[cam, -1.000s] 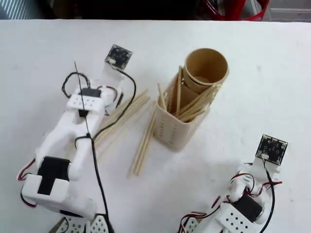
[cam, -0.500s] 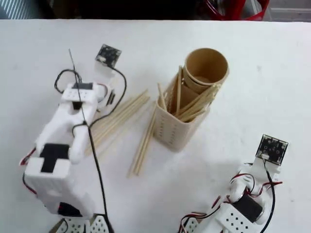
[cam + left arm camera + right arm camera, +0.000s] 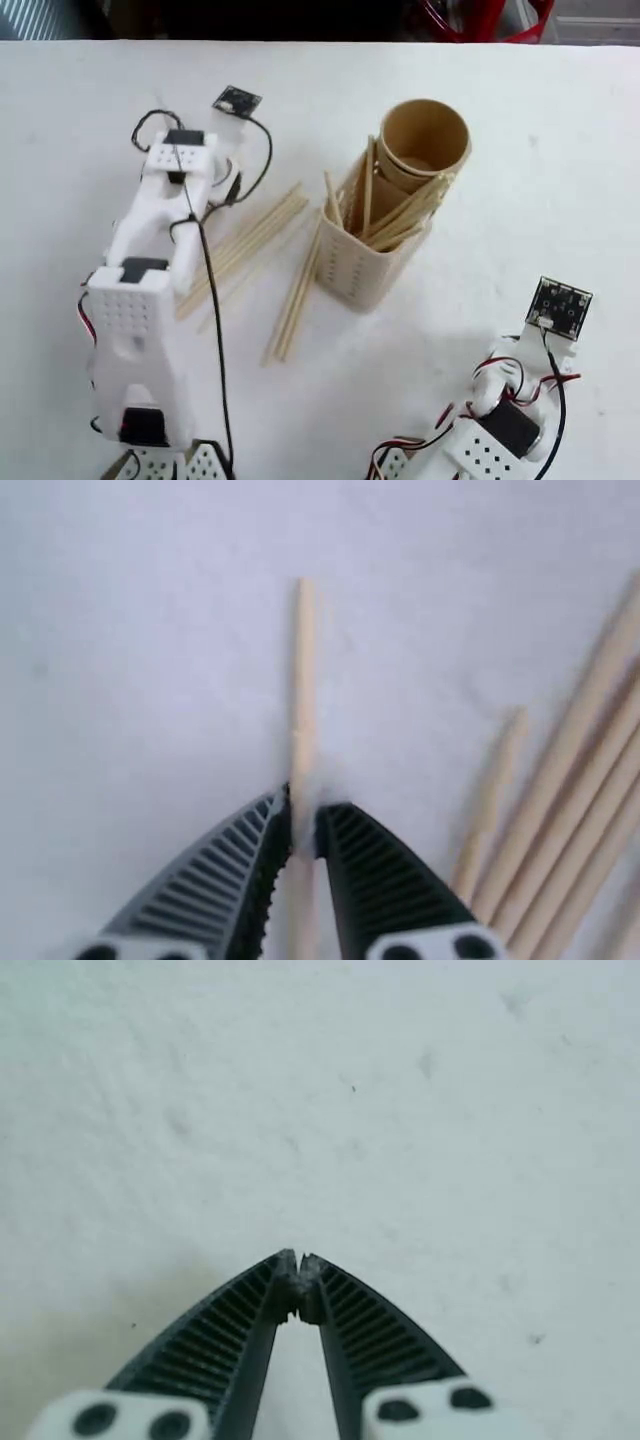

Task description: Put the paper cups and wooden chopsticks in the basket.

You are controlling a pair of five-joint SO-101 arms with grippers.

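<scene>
Noting the left gripper (image 3: 302, 820) clamped on a single chopstick (image 3: 302, 680), ribbed jaws pressed to either side of it and most of the stick running straight out ahead of the tips. Not telling from the wrist view whether the stick is lifted or lying on the table (image 3: 120, 630). Logging a fan of loose chopsticks (image 3: 570, 810) just beside the held one, side by side on the white surface, with one shorter-looking stick (image 3: 490, 780) nearest the gripper. Looking down from the high view, finding the left arm (image 3: 160, 225) stretched over the left half of the table, with the loose bundle (image 3: 250, 232) lying slantwise between the arm and the basket (image 3: 352, 272). Marking a second bundle (image 3: 296, 295) just beside the basket, upper ends at its near wall, lower ends pointing toward the table's front. Recording the basket standing near mid-table, holding paper cups (image 3: 428, 125) nested together at its far end and several chopsticks (image 3: 405, 212) leaning across its opening. Noting the right gripper (image 3: 299, 1275) with jaws together on nothing, tips meeting over bare table. Placing the right arm (image 3: 505, 425) folded at the front right corner, well apart from the basket.
</scene>
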